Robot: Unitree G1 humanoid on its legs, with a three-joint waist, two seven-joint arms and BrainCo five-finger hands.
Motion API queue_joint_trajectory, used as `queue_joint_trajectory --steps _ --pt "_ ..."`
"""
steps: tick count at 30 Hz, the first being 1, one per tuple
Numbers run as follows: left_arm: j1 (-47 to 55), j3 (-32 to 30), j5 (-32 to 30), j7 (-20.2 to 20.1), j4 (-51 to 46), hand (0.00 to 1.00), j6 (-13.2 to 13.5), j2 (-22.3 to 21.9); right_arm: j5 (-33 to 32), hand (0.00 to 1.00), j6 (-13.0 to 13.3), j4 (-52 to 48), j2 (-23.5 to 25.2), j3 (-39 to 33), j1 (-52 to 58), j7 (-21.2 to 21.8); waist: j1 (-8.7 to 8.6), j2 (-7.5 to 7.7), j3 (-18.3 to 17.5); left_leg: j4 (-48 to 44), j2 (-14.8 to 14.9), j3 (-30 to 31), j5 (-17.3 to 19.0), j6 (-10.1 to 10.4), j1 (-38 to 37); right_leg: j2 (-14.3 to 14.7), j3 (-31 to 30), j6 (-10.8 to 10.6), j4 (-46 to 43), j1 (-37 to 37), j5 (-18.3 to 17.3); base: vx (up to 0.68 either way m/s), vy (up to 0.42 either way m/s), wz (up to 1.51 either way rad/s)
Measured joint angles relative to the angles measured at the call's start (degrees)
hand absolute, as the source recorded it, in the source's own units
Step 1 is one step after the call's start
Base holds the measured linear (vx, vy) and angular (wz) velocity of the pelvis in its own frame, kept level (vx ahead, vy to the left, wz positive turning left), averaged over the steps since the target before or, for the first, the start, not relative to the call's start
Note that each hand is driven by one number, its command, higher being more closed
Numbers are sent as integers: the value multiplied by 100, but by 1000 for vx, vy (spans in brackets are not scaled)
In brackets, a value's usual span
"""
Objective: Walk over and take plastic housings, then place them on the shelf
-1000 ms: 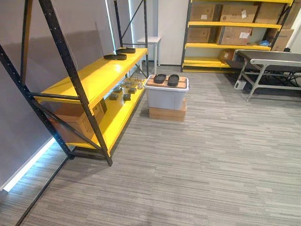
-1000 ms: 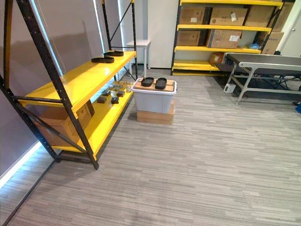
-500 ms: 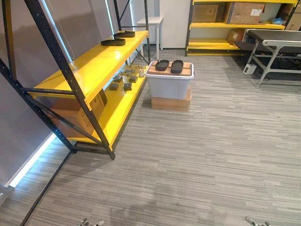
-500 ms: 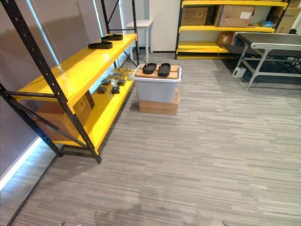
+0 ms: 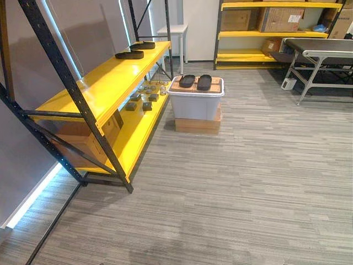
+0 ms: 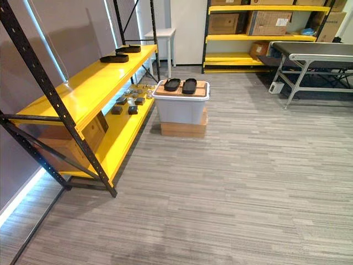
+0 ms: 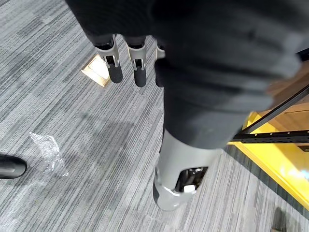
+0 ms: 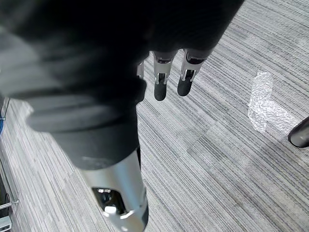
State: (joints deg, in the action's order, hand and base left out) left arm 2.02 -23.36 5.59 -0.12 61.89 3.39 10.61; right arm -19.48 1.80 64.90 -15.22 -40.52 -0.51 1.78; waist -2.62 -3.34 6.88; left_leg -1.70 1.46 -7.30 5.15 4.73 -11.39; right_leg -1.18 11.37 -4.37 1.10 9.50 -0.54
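Housings ahead at 12 o'clock, both my hands empty.
Two black housings (image 5: pixel 187 81) lie side by side on cardboard atop a grey bin (image 5: pixel 196 106), which stands on a cardboard box (image 5: pixel 197 125). The yellow shelf (image 5: pixel 105 83) runs along at 10 o'clock, near the bin, with another pair of housings (image 5: pixel 129 54) at its far end. My left hand (image 7: pixel 140 72) and right hand (image 8: pixel 186 82) hang over the grey floor (image 5: pixel 248 182), fingers straight and relaxed.
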Motion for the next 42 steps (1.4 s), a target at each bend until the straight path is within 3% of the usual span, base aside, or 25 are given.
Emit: queue_joint_trajectory --steps 5,7,9,12,15,16,18,19,20,22,23,24,25,26,28,31,32,33,35,36,37,39,40,41,42 --pt "133 10 242 -173 -2 0 1 25 93 0 -4 -4 -34 163 -214 43 18 -4 9 -140 2 -89 126 -127 213 6 -178 51 -71 -245 -23 -60 -1 -16" --pt "70 76 387 -197 -23 0 8 30 211 0 -4 -4 -76 249 -258 48 41 -23 58 -396 4 -81 365 -263 444 -21 -172 227 -402 -514 -234 -66 23 -2" --pt "31 316 445 -254 -73 0 21 59 335 0 -4 -45 -72 300 -355 51 66 -105 304 -398 -19 -93 702 -487 253 -224 -179 -3 -2286 -1222 -969 -64 93 -2" --pt "150 620 442 -247 -68 0 2 179 437 0 -18 -58 -20 684 -324 64 61 -23 457 -356 -199 -173 875 -648 6 -650 -136 -25 -4602 -2444 -1250 -23 100 -15" --pt "37 683 441 -238 -58 0 -24 287 436 0 -23 -54 65 810 -312 69 -86 -63 583 -303 -82 -102 984 -687 -101 -477 -30 -21 -4029 -2922 -1308 178 -40 11" --pt "-163 680 438 -233 -37 0 -19 329 436 0 -24 -54 131 804 -280 66 -226 -102 680 -269 67 60 1021 -633 -131 -308 50 96 -3222 -3023 -1193 346 -186 71" --pt "-532 668 437 -219 9 0 -2 356 437 0 -24 -54 227 789 -138 65 -370 -78 806 -114 250 333 1105 -494 -285 -198 9 217 -1949 -3130 -717 336 -212 85" --pt "-690 670 425 -215 8 0 18 324 457 0 -28 -54 257 769 -10 65 -450 -86 834 2 402 485 1186 -365 -433 -191 24 219 -1659 -3190 -76 489 -314 77" --pt "-678 617 407 -223 -2 0 43 280 506 0 -32 -57 297 678 131 69 -509 -147 767 13 584 563 1200 -280 -542 -19 28 404 -2014 -3228 171 552 -334 59" --pt "-639 189 336 -233 -39 0 46 106 656 0 -39 -141 419 378 199 68 -438 -118 755 -1083 744 511 1173 -186 -283 80 53 798 -2540 -3181 -286 704 -384 9" --pt "-544 -115 309 -228 -96 0 30 -35 701 0 -48 -249 510 336 284 73 -414 -118 761 -2549 910 472 916 87 189 206 51 940 -2527 -2823 -549 682 -326 -3" --pt "-460 -258 312 -228 -200 0 28 -107 706 0 -47 -362 584 350 348 74 -401 -121 761 -3461 1018 517 582 103 520 287 53 999 -2443 -2580 -649 683 -282 -12" --pt "-283 -412 313 -232 -396 0 32 -192 707 0 -45 -521 743 363 417 76 -306 -126 762 -5129 1226 615 346 186 1089 502 19 1120 -2165 -2021 -751 670 -251 -27" --pt "-179 -453 319 -250 -494 0 11 -235 705 0 -45 -608 849 486 495 77 -185 -114 764 -6277 1374 601 314 244 1571 680 -75 1174 -1790 -1387 -785 783 -275 -36" --pt "-43 -449 329 -240 -623 0 0 -361 705 0 -50 -720 931 585 505 66 18 -45 772 -7023 1388 384 341 220 2249 759 -339 1197 -1230 -610 -799 731 -195 -54" --pt "183 -451 427 -251 -687 0 -5 -540 705 0 -54 -830 967 694 373 55 239 -32 746 -6486 1292 -74 474 38 3234 746 -781 1253 -543 114 -840 459 -52 -64" --pt "286 -439 437 -258 -645 0 -9 -590 705 0 -57 -819 984 680 279 51 358 25 751 -5545 1113 -207 605 8 3476 661 -965 1224 -374 351 -922 801 39 -85" --pt "393 -434 436 -271 -552 0 -38 -656 705 0 -55 -818 968 673 242 52 429 163 713 -3632 665 -210 560 -64 3549 442 -1115 1148 -245 594 -1113 697 81 -74" --pt "513 -437 436 -271 -543 0 -45 -728 706 0 -50 -818 947 544 212 55 479 186 669 -2122 419 -188 278 -194 3532 330 -1242 1068 -121 838 -1249 638 134 -50" --pt "606 -436 435 -249 -438 0 -63 -766 707 0 -48 -726 966 419 315 -15 650 273 490 -1880 189 -179 -582 -591 3495 163 -1387 1002 -100 1037 -1332 707 160 -38" --pt "632 -436 436 -242 -439 0 -66 -775 707 0 -48 -728 980 439 344 -17 651 301 433 -1858 134 -168 -649 -698 3492 122 -1383 1002 -168 1033 -1331 734 161 -14" --pt "512 -446 440 -232 -288 0 -51 -789 775 0 -47 -487 1029 389 365 -10 584 482 285 -1845 -236 112 -979 -1261 3226 -76 -1441 655 -1727 530 -1414 778 151 35" --pt "504 -447 446 -219 -209 0 -50 -749 839 0 -48 -374 1098 322 369 -10 556 596 318 -1839 -333 117 -837 -1312 2945 -138 -1400 381 -2477 393 -1245 900 158 35" --pt "565 -446 454 -205 -201 0 -56 -707 899 0 -51 -285 1209 286 392 -5 528 719 311 -1803 -455 168 -526 -1325 2470 -151 -1351 -379 -3717 66 -495 584 82 33" --pt "568 -446 470 -203 -218 0 -64 -696 943 0 -49 -288 1272 296 476 10 497 745 298 -1750 -466 280 -398 -1318 2222 -143 -1314 -686 -4298 -148 178 734 24 42"
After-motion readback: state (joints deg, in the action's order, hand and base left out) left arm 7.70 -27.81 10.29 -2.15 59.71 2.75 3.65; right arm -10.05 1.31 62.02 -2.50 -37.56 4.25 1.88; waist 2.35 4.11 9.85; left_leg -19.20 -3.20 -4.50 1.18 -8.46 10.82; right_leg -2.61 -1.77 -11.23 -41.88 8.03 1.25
